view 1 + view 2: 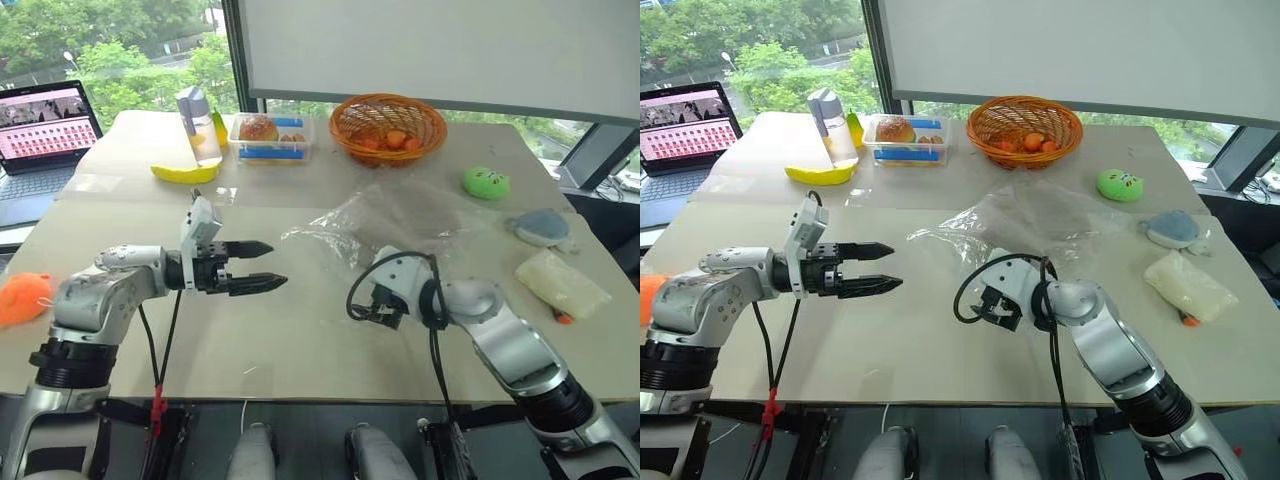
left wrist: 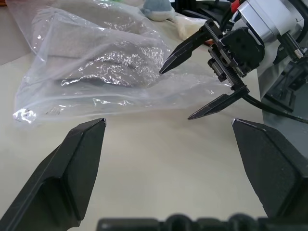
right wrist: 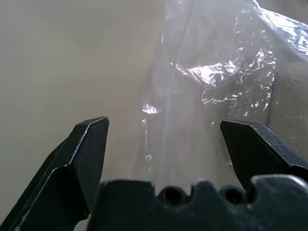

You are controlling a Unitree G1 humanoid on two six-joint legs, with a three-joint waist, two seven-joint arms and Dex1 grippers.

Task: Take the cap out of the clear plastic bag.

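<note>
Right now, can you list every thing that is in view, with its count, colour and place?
bag: one, clear, table middle, in front of the right gripper.
cap: one, beige-grey, inside the bag.
basket: one, orange, far side, holding small orange pieces.
box: one, clear with blue labels, left of the basket, a bun inside.
bottle: one, clear with grey top, left of the box.
banana: one, yellow, in front of the bottle.
green plush: one, right of the bag.
grey-blue plush: one, right side.
packet: one, pale cream, near right edge.
orange plush: one, left edge.
laptop: one, far left, screen on.
left gripper: open, empty.
right gripper: open, at the bag's edge.
</note>
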